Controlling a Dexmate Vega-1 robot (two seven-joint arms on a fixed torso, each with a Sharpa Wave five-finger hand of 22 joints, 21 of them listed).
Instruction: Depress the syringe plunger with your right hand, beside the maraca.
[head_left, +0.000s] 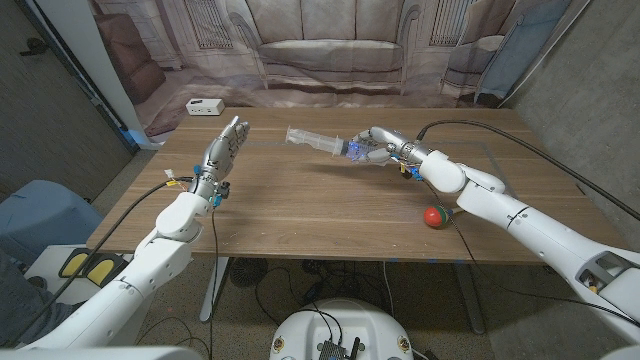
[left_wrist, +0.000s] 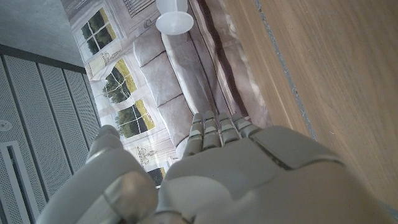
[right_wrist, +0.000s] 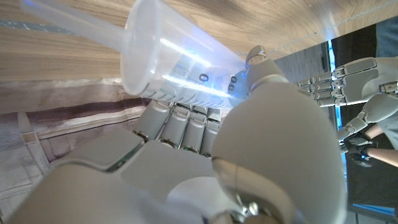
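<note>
A clear plastic syringe (head_left: 318, 142) is held off the table, lying roughly level with its far end toward the left. My right hand (head_left: 374, 147) grips its barrel end, fingers wrapped around it. Up close in the right wrist view, the syringe barrel (right_wrist: 180, 59) with printed marks sits between that hand's fingers (right_wrist: 186, 121) and thumb. A red and green maraca (head_left: 434, 216) lies on the table near the front edge, beside my right forearm. My left hand (head_left: 222, 150) stands raised at the table's left side, fingers straight and close together, holding nothing; its palm side is seen in the left wrist view.
A white power strip (head_left: 204, 106) lies at the back left corner of the wooden table (head_left: 300, 210). A black cable (head_left: 520, 145) runs along the back right. A printed backdrop hangs behind the table.
</note>
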